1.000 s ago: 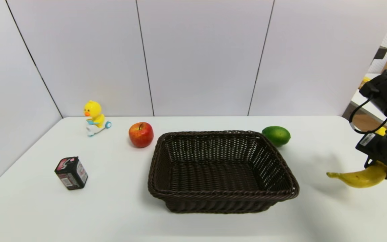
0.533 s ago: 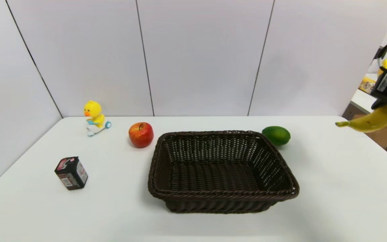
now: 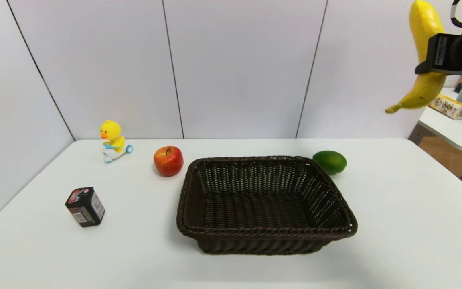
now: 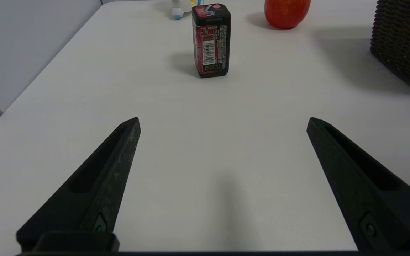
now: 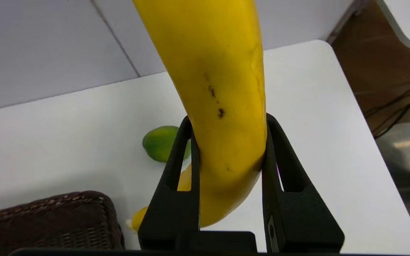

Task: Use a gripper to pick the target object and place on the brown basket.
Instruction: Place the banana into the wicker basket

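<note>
My white table [image 3: 395, 224] carries five things. The brown basket [image 3: 266, 233] stands at its middle. A lime [image 3: 329, 161] lies just beside the basket's far right corner, and an apple [image 3: 168, 160] sits near its far left corner. A duck toy [image 3: 113, 141] stands at the far left, and a small dark box [image 3: 85, 206] stands upright well to the basket's left.

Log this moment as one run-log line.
stage: carry | right gripper: shut on long yellow banana, high above table | dark brown wicker basket: empty | left gripper: open, idle
</note>
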`<state>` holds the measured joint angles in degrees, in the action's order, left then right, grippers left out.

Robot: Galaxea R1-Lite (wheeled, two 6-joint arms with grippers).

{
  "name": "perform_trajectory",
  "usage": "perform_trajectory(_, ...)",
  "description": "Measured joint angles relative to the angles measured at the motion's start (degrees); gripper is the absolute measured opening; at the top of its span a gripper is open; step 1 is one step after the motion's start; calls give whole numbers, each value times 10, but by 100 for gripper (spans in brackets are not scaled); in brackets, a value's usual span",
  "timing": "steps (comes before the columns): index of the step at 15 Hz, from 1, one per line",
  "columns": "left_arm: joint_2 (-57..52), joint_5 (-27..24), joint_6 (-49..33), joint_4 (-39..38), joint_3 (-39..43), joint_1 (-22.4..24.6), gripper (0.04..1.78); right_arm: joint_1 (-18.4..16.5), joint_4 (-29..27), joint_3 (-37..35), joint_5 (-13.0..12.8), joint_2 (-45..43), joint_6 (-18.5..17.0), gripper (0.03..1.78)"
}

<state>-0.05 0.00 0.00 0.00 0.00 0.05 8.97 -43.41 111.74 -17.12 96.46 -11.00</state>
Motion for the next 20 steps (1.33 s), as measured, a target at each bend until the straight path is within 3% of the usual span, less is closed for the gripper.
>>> perform_trajectory(5,0,0,0,0,0,0,169,89,0,-2,4,-2,11,47)
perform_trajectory(8,0,0,0,0,0,0,169,137,-3,-10,4,-4,41,47)
perform_trajectory(11,0,0,0,0,0,0,169,172,-3,-34,14,-13,101,47)
perform_trajectory(16,0,0,0,0,0,0,169,181,-3,-109,68,-40,227,47)
perform_trajectory(20,0,0,0,0,0,0,169,223,-2,-125,68,-40,265,47)
